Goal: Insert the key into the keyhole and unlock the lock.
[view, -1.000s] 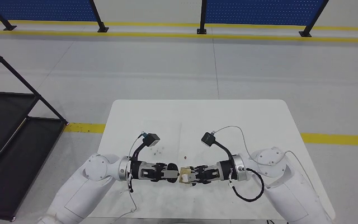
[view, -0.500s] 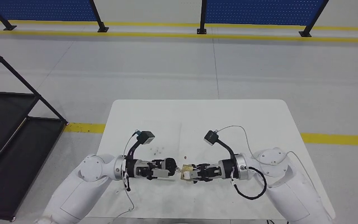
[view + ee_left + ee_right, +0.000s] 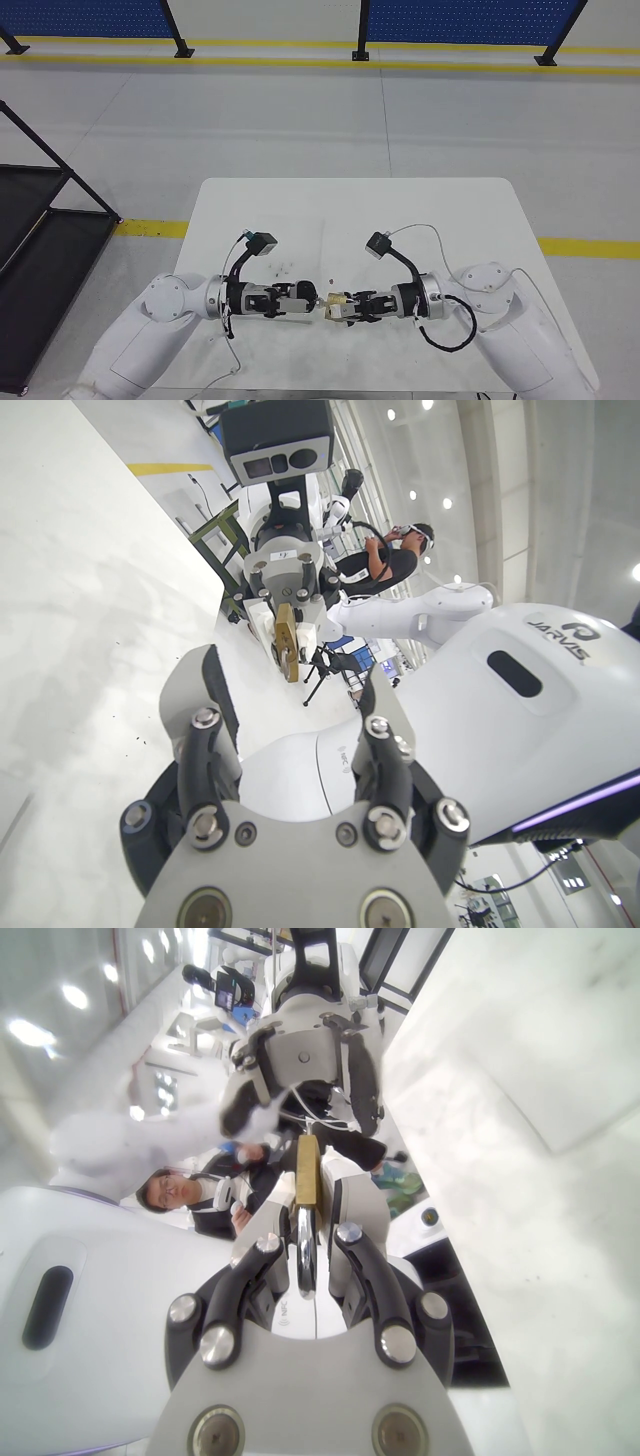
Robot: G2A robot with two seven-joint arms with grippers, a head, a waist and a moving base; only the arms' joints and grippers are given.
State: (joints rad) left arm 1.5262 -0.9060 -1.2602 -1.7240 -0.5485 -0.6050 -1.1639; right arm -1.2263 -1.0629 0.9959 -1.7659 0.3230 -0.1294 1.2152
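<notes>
The right pincer (image 3: pixel 310 1208) is clamping the brass padlock (image 3: pixel 307 1168) by its body, with its fingers (image 3: pixel 350 1198) pressing on both sides and the shackle (image 3: pixel 305 1258) pointing back toward the wrist. The padlock is being held over the white desk (image 3: pixel 420 220), near the 6 o'clock edge. The left pincer (image 3: pixel 295 680) is facing the padlock from its 9 o'clock side, fingers standing apart and gripping nothing. A small silvery part (image 3: pixel 284 659) is showing at the padlock's free end. Whether it is the key cannot be told.
</notes>
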